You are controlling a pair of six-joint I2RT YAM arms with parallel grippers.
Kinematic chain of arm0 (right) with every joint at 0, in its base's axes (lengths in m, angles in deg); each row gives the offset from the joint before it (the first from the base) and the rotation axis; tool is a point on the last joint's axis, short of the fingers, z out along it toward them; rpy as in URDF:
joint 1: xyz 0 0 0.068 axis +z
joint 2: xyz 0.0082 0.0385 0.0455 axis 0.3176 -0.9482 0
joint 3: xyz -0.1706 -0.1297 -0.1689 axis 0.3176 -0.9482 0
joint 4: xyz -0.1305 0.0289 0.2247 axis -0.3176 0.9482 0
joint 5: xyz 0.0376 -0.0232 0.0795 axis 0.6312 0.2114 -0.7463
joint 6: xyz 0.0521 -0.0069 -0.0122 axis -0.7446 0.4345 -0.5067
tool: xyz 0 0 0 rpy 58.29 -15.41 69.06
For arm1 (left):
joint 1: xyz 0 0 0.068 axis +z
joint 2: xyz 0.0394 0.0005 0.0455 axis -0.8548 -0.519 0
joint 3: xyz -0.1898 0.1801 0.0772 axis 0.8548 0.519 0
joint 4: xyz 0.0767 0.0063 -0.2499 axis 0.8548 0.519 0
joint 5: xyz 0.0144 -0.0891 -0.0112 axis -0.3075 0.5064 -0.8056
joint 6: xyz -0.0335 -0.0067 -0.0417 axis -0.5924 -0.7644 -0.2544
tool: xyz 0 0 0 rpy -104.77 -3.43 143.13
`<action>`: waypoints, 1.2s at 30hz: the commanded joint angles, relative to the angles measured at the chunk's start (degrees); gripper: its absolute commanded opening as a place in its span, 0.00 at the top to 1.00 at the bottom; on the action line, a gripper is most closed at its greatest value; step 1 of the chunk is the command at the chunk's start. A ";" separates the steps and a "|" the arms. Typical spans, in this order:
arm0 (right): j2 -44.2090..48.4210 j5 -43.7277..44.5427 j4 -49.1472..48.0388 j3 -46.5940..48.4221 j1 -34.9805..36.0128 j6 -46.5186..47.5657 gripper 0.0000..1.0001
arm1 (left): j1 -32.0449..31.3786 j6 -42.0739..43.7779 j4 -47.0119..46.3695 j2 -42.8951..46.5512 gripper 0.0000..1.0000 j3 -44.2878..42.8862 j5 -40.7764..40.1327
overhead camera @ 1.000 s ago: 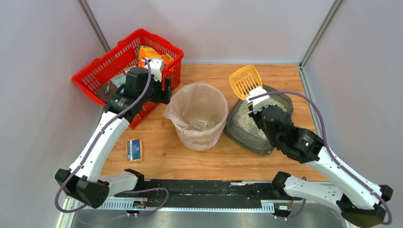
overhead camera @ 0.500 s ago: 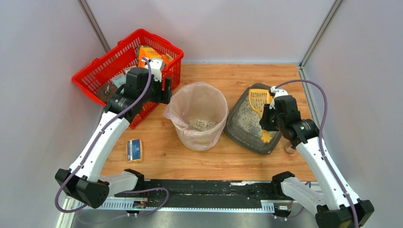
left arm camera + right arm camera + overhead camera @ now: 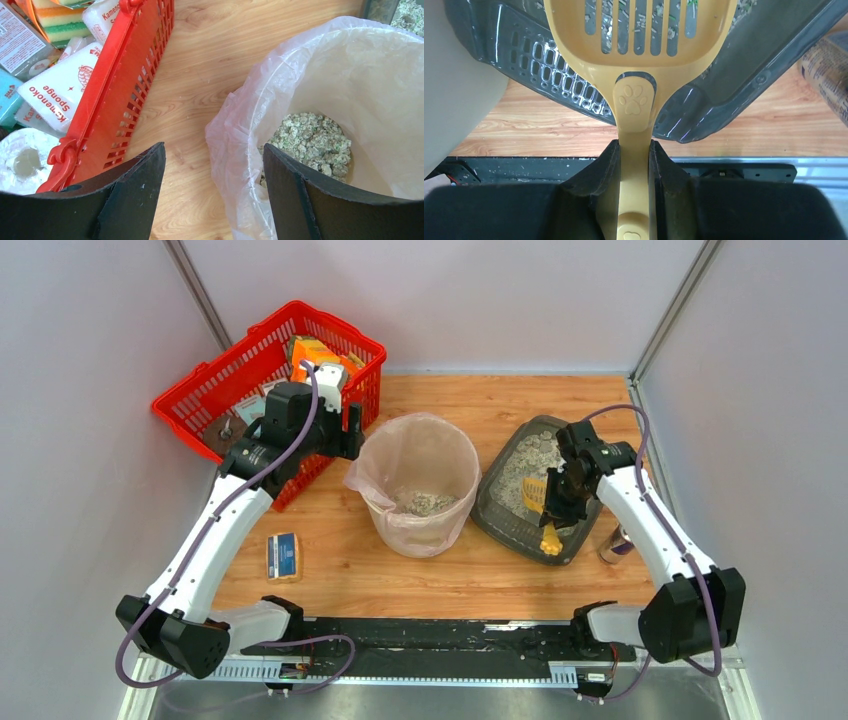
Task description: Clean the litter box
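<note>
Sitting on the right part of the surface (image 3: 450, 575), the litter box (image 3: 500, 523) has the yellow scoop (image 3: 639, 45) head over its litter. The right pincer (image 3: 634, 152) pinches the scoop's handle. The left pincer (image 3: 214, 167) hangs spread between the lined bin (image 3: 378, 455) and the red basket (image 3: 200, 400).

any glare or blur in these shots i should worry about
Top external: even light, soft shadows, everything sharp; right wrist: white glare streaks on the litter box rim, the scoop crisp, the right gripper at the bottom edge soft and dark; left wrist: the bin liner bright, nearly washed out.
</note>
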 commanded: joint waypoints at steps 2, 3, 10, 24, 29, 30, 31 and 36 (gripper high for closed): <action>-3.61 -0.39 6.54 6.39 -0.55 -1.85 1.00 | 0.07 -1.15 -0.84 0.38 0.21 -0.86 1.83; -4.58 -0.56 7.07 7.09 -0.64 -1.41 1.00 | 0.07 -1.15 -0.84 0.38 0.21 -0.85 2.01; -14.95 -2.32 10.41 14.91 -1.00 1.14 1.00 | 0.07 -1.50 -1.01 0.90 0.21 -0.85 2.89; -30.34 1.29 2.95 21.15 -1.70 -1.23 1.00 | 0.07 -1.59 -0.93 1.08 0.21 -0.94 2.98; -35.09 0.66 0.75 24.41 -2.58 -2.02 1.00 | 0.07 -1.85 -0.93 0.90 0.22 -1.03 3.68; -35.44 1.10 0.40 24.67 -2.66 -2.37 1.00 | 0.07 -1.85 -0.93 0.90 0.22 -1.03 3.77; -35.62 1.54 -0.13 24.76 -2.93 -2.64 1.00 | 0.07 -1.94 -0.93 0.90 0.22 -0.94 3.86; -34.57 2.42 -6.28 21.78 -3.54 -4.04 1.00 | -0.02 -2.03 -1.10 0.82 0.23 -0.94 4.29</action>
